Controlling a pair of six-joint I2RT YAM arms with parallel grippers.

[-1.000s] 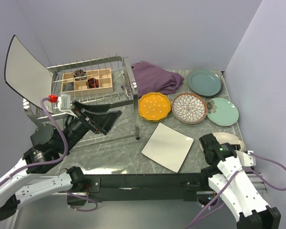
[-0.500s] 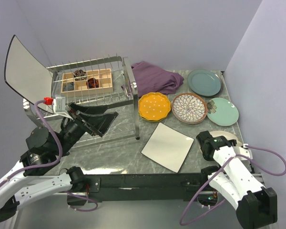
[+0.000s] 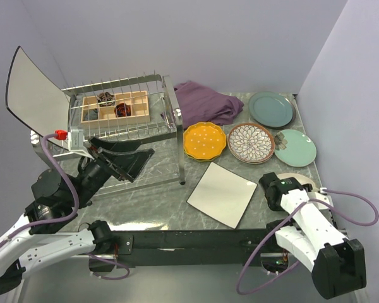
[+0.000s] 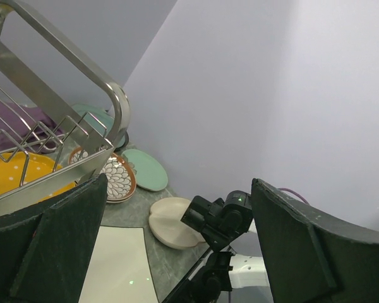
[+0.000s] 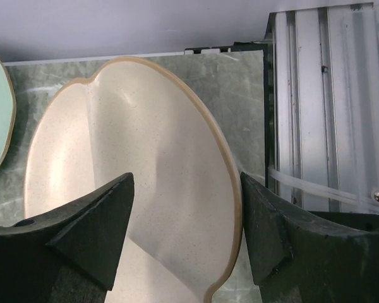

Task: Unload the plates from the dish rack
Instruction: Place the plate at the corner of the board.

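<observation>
**Both claws spread wide, one square plate on edge at the rack**

The right gripper (image 5: pixel 186 182) is poised just above the cream plate (image 5: pixel 114 145), which lies flat at the near right corner of the table (image 3: pixel 158 197). Its jaws are parted wide and nothing is clamped between them. The left gripper (image 3: pixel 142 159) is held high at the front of the dish rack (image 3: pixel 174 120), jaws splayed fully apart, nothing gripped.

At the rack's left end, an upright square plate (image 3: pixel 31 95), white with a dark rim, is stood on edge. A wooden compartment box (image 3: pixel 114 105) is carried on the upper tier.

A flat square plate (image 3: pixel 222 194) is laid on the table near the rack's right leg. Behind it the orange dotted plate (image 3: pixel 204 140) and the brown-patterned plate (image 3: pixel 251 142) are set side by side. The pale green plate (image 3: pixel 295 148) is placed to their right, and the teal plate (image 3: pixel 271 109) farther back. A purple cloth (image 3: pixel 205 101) is bunched behind the orange one.
</observation>
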